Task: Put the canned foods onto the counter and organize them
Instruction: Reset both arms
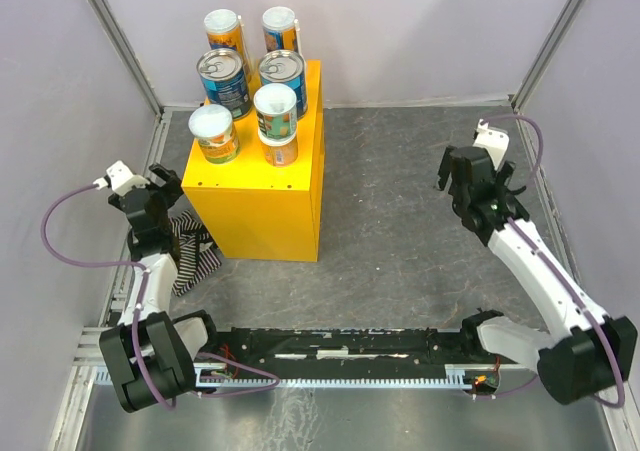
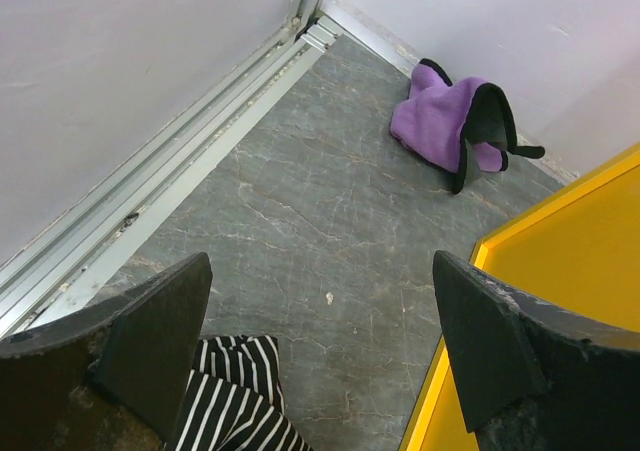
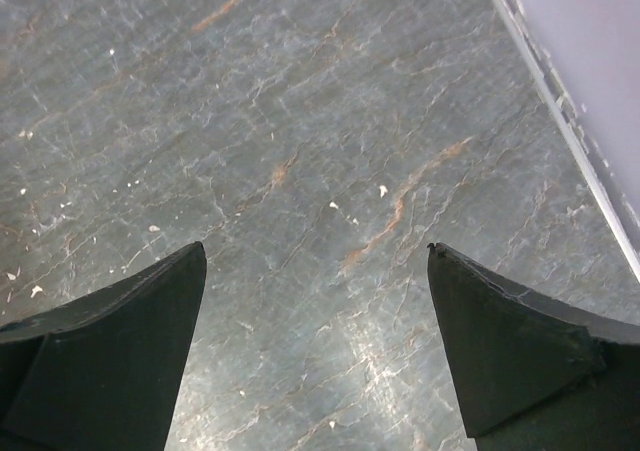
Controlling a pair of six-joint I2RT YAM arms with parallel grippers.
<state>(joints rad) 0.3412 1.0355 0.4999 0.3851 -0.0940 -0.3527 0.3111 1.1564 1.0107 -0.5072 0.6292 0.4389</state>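
Several cans stand upright on top of the yellow counter (image 1: 262,196), in two columns. At the back are two orange-labelled cans (image 1: 224,33) with white lids. In the middle are two blue-labelled cans (image 1: 223,83) with silver tops. At the front are two more with white lids (image 1: 276,121). My left gripper (image 1: 165,186) is open and empty, low beside the counter's left side; in its wrist view (image 2: 320,261) the counter's edge (image 2: 560,261) is at the right. My right gripper (image 1: 475,171) is open and empty over bare floor (image 3: 315,249), far right of the counter.
A black-and-white striped cloth (image 1: 195,256) lies on the floor left of the counter, under my left gripper (image 2: 235,401). A purple cloth (image 2: 450,121) lies in the back left corner behind the counter. Walls and metal rails enclose the grey floor.
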